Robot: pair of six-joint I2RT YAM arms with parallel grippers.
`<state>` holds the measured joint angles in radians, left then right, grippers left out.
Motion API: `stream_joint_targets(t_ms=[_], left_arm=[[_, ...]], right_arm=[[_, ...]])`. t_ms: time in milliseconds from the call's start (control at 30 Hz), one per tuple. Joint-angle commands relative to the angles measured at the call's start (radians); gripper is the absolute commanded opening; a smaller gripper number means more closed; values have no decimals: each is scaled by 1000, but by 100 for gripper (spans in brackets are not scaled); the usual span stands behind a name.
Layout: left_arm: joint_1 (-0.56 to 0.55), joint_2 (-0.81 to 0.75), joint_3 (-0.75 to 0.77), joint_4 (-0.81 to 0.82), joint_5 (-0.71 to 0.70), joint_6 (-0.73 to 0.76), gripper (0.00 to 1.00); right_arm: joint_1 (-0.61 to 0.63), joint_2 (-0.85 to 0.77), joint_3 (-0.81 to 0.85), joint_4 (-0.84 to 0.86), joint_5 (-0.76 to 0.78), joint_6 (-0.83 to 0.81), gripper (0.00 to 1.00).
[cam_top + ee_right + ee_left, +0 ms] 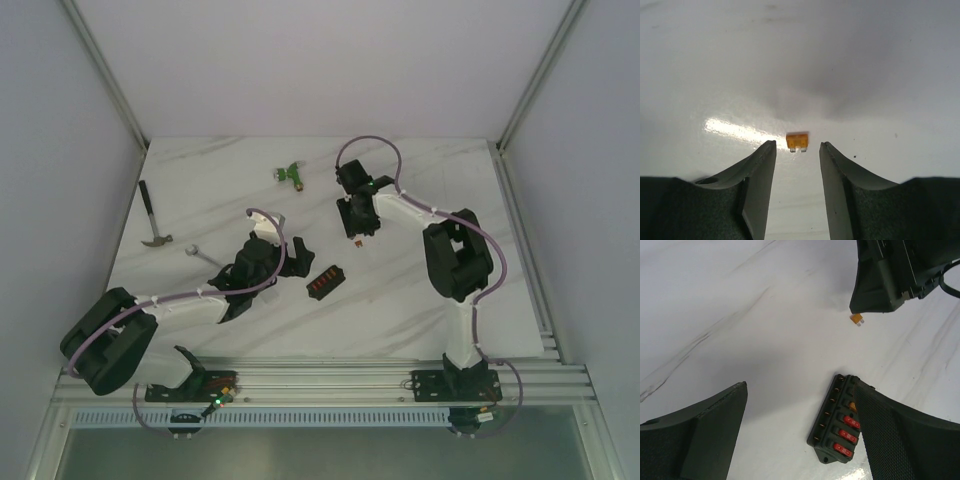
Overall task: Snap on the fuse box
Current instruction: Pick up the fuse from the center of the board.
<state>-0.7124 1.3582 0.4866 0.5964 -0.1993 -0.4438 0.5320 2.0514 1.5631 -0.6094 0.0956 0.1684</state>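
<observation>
The fuse box (325,281) is a small black block with red fuses, lying flat on the white marble table. In the left wrist view, the fuse box (836,426) lies under my left gripper's (801,385) right finger, and its right part is hidden. My left gripper (292,258) is open and empty, just left of the box. My right gripper (361,232) is closing and points down at a loose orange fuse (797,141) on the table. The fuse lies just beyond the tips of the right gripper (798,150), which holds nothing. The fuse also shows in the left wrist view (856,319).
A green T-shaped connector (290,174) lies at the back middle. A hammer (152,216) and a small wrench (200,255) lie at the left. The table's side rails stand left and right.
</observation>
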Motion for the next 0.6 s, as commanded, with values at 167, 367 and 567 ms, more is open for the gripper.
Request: stream_joint_targets(t_ms=[167, 367, 567], left_arm=[[6, -19, -13, -4, -11, 3, 95], [7, -16, -14, -3, -11, 1, 96], [7, -16, -15, -2, -8, -2, 96]], right_arm=[[-9, 76, 81, -50, -44, -46, 43], [-10, 91, 88, -76, -43, -41, 42], [-9, 113, 88, -93, -59, -37, 40]])
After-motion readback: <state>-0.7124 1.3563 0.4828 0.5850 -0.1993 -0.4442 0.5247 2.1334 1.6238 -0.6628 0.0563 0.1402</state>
